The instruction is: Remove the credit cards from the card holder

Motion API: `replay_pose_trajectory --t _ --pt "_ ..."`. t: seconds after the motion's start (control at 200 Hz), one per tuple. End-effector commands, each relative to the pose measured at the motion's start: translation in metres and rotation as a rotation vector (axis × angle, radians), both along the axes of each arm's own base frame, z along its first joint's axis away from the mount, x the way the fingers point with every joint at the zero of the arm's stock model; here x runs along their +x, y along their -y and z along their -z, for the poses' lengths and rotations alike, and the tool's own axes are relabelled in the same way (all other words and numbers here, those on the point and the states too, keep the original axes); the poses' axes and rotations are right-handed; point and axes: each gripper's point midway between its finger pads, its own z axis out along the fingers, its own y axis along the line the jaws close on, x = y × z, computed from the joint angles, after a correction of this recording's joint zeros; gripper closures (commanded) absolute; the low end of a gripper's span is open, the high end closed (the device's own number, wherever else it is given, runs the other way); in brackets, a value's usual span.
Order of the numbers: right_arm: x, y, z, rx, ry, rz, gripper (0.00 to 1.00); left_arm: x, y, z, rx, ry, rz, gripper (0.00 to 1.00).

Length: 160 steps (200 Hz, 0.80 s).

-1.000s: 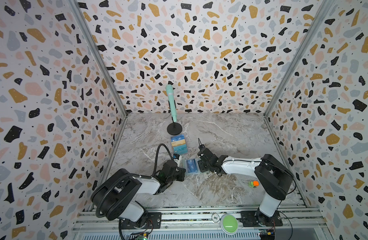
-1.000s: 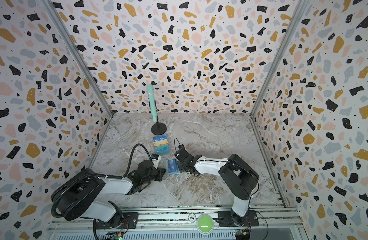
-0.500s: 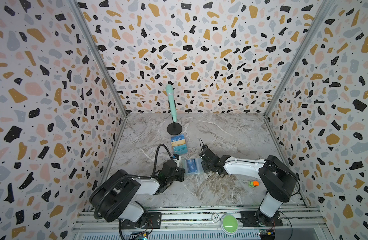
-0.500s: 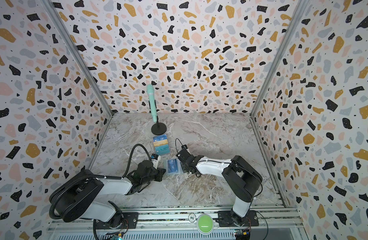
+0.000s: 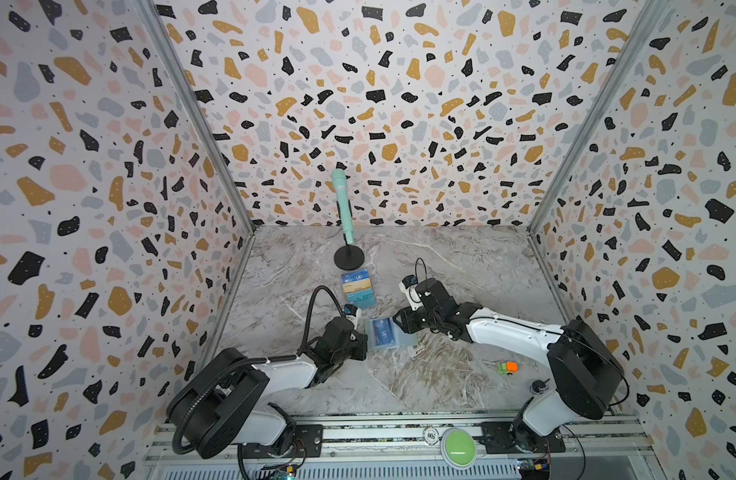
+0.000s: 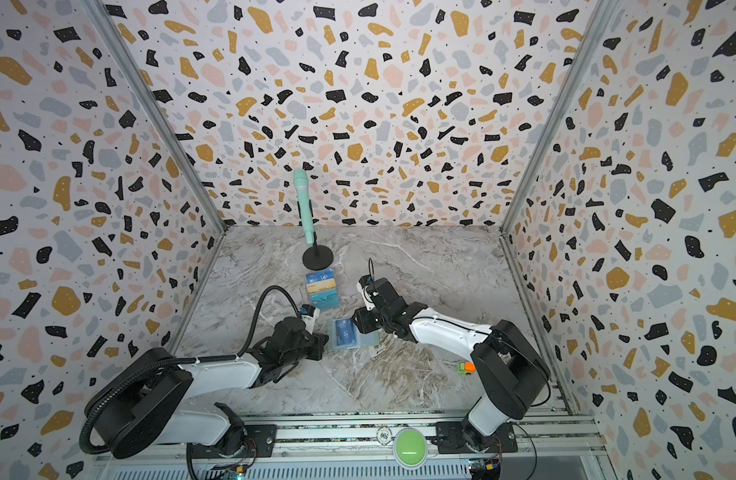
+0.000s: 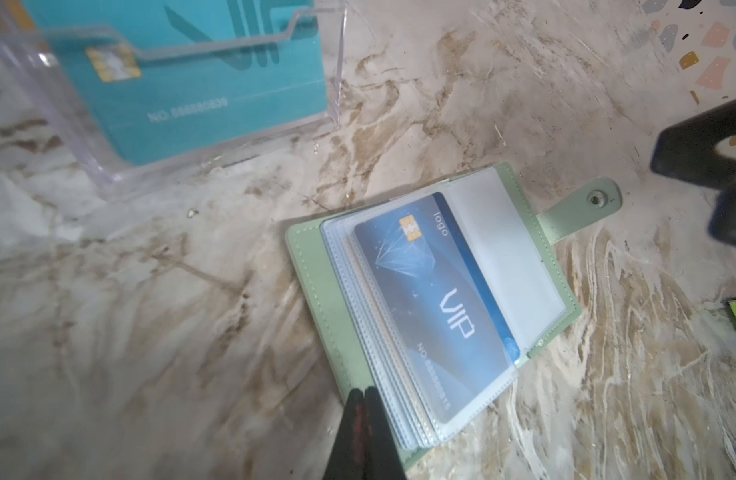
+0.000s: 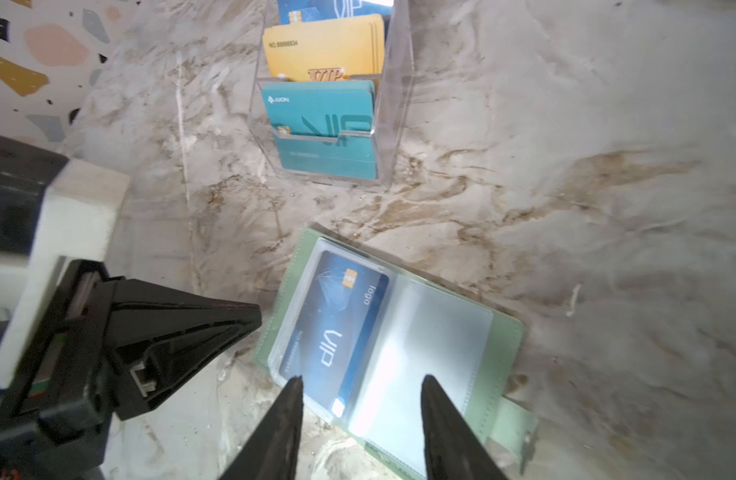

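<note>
Now more of the card holder [image 5: 404, 340] shows in both top views than a second ago. The right gripper [image 8: 362, 399] has risen and its arm's elbow [image 5: 582, 370] sits further out, while the holder and the left gripper [image 7: 363, 399] have stayed put. The holder lies open and flat near the middle of the marbled grey worktop [image 5: 441, 266], just in front of a clear stand [image 8: 395, 104] of teal and golden cards. The dark blue card [image 7: 432, 299] sits in the top transparent sleeve, on the half nearer the left gripper. That gripper's jaws are pressed together, tips at the edge of the green cover. The right gripper's jaws stand apart, one finger over the blue card's end and the other over the pale facing sleeve; whether they touch I cannot tell. Terrazzo-patterned walls [image 5: 399, 104] close three sides, with a mint microphone [image 5: 342, 199] on a round black base at the back. What the sleeves stacked underneath hold cannot be made out.
</note>
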Motion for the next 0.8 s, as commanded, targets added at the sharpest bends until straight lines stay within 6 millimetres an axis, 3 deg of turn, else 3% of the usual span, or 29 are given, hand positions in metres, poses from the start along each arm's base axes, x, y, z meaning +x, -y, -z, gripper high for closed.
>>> replay_pose_trajectory --t 0.0,0.285,0.796 --pt "-0.011 -0.024 -0.008 0.12 -0.079 -0.084 0.53 0.011 0.008 -0.017 0.004 0.055 0.031 0.98" --pt "-0.005 -0.026 0.025 0.136 -0.186 -0.024 0.57 0.02 0.019 -0.016 0.036 0.063 0.085 0.99" --pt "-0.008 -0.02 0.055 0.134 -0.266 -0.016 0.58 0.026 0.012 0.008 0.115 0.024 0.055 0.99"
